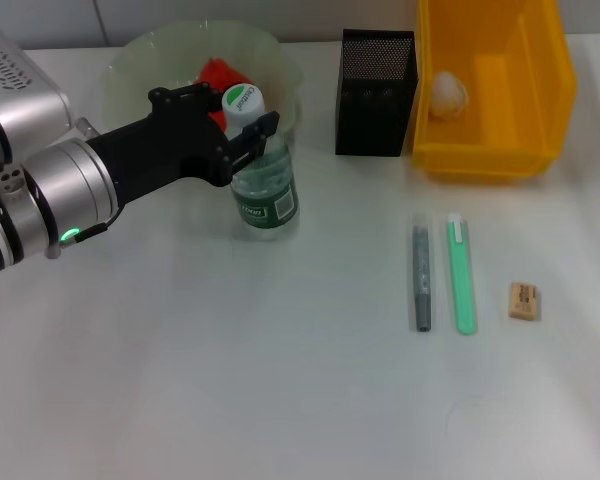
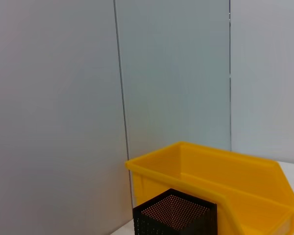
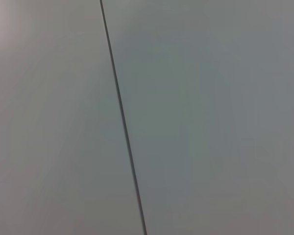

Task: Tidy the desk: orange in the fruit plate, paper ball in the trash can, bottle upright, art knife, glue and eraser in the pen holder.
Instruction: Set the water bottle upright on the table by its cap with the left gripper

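The white surface (image 1: pixel 230 380) carries everything. Largest on it is the trash can (image 1: pixel 495 95), the yellow bin at the far right corner, with the paper ball (image 1: pixel 448 92) lying inside near its left wall. The left wrist view shows the same trash can (image 2: pixel 225 186) against a grey wall panel, with the pen holder (image 2: pixel 175 213) standing in front of it.

Next in size is the fruit plate (image 1: pixel 145 55), a pale-green bowl at the far edge toward the left, holding the orange (image 1: pixel 218 76), which is partly hidden behind the arm. The left arm reaches in from the left edge, and the left claw (image 1: pixel 242 128) is clenched around the neck of the bottle (image 1: pixel 265 190), one finger behind the cap and one in front. The bottle stands upright on the surface, just in front of the fruit plate's rim, its white-and-green cap uppermost.

The pen holder (image 1: pixel 376 92), a black mesh cup, stands at the far edge just beside the trash can's left wall.

Toward the right edge, three small things lie in a row, apart from one another: a grey stick (image 1: pixel 421 272), a green stick (image 1: pixel 462 273) just right of it, and the tan eraser (image 1: pixel 523 301) farthest right.

The right claw is out of sight; the right wrist view shows only a grey wall.
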Controlling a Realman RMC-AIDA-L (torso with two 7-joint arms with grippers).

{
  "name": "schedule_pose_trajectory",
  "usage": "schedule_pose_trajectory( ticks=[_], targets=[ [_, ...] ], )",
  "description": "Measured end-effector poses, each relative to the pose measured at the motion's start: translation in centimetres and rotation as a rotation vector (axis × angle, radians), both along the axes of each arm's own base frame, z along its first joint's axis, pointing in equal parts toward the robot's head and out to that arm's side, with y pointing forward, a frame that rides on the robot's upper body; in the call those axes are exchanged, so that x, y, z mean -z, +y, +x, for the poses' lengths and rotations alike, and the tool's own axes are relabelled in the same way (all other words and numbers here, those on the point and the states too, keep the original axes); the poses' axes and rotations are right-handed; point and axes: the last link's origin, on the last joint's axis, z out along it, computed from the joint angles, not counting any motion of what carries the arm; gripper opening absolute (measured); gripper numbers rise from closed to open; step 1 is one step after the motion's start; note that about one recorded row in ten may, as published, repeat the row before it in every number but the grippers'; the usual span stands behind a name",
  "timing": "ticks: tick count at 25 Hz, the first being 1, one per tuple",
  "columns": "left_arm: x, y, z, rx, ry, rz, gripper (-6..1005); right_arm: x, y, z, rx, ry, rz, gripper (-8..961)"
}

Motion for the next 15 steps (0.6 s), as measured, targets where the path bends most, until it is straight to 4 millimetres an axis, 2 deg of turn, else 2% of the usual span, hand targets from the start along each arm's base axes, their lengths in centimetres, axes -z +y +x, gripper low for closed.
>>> schedule_pose_trajectory(
  ticks=[15],
  targets=[
    [0.04,0.52,0.11,0.012,-0.001,-0.02,455,0.27,0.06,-0.23,-0.011,-0.003,-0.015,617]
  ],
)
